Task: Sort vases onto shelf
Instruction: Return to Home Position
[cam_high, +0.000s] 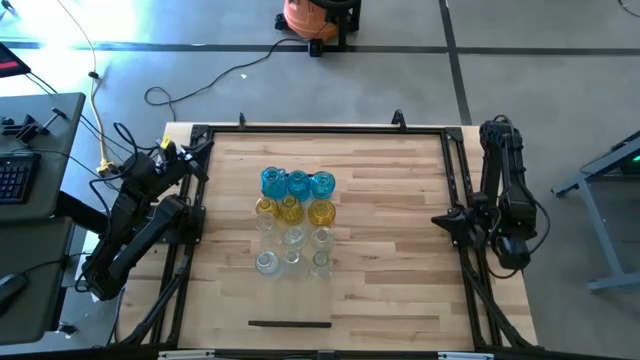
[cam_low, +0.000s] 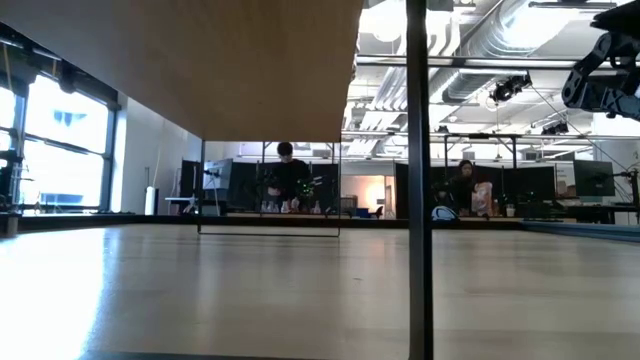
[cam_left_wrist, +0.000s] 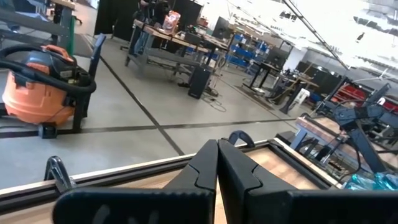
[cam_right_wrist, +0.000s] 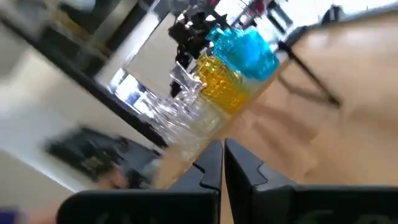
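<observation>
Blue, yellow, clear vases (cam_high: 293, 210) rowed; right pincer (cam_right_wrist: 222, 146) seemingly closed.

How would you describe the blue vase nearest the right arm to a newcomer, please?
On the plank table, seen from above, glass vases stand in rows by colour. The blue row is the top one; this blue vase is at its right end, with a yellow vase directly below it.
</observation>
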